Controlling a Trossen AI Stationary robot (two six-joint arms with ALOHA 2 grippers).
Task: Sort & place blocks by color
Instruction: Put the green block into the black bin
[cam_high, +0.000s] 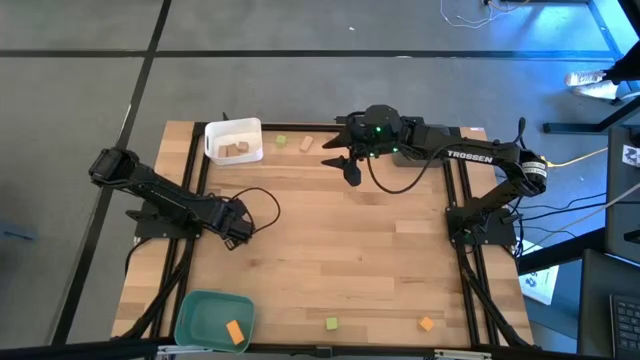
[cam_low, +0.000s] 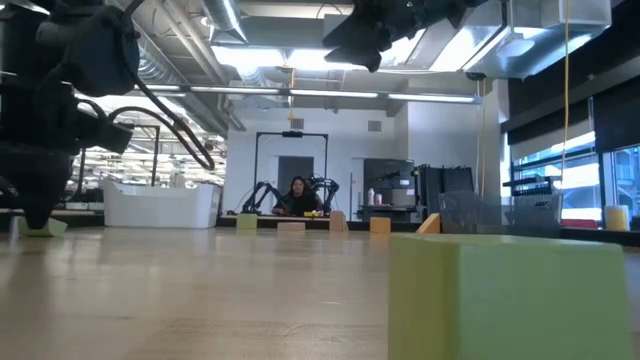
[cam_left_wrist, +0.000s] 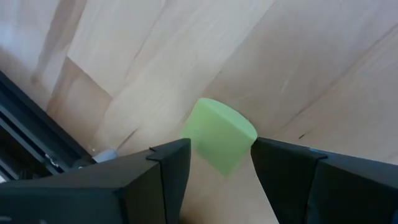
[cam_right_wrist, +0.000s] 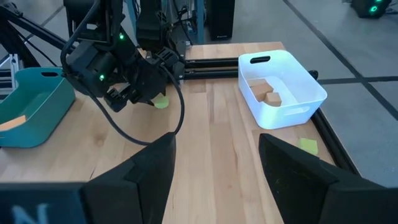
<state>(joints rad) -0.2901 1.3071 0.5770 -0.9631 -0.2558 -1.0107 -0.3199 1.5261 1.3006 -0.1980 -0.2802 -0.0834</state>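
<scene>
The left gripper (cam_left_wrist: 219, 163) is low on the table near its left edge, and its two fingers (cam_left_wrist: 168, 168) close on a light green block (cam_left_wrist: 219, 134); the block sits between the pads and looks tilted, so I judge the step in hand is picking up this green piece. The right gripper (cam_high: 340, 165) hovers above the far middle of the table with its fingers spread and holding nothing; it waits. The white tray (cam_high: 236, 128) already has tan blocks (cam_high: 236, 150); the teal tray (cam_high: 205, 310) has one orange block (cam_high: 235, 332). A grey tray partly hidden under the right arm may be for green, so the next move probably needs a lift and a clear choice of place; other blocks lie loose near both table ends.
</scene>
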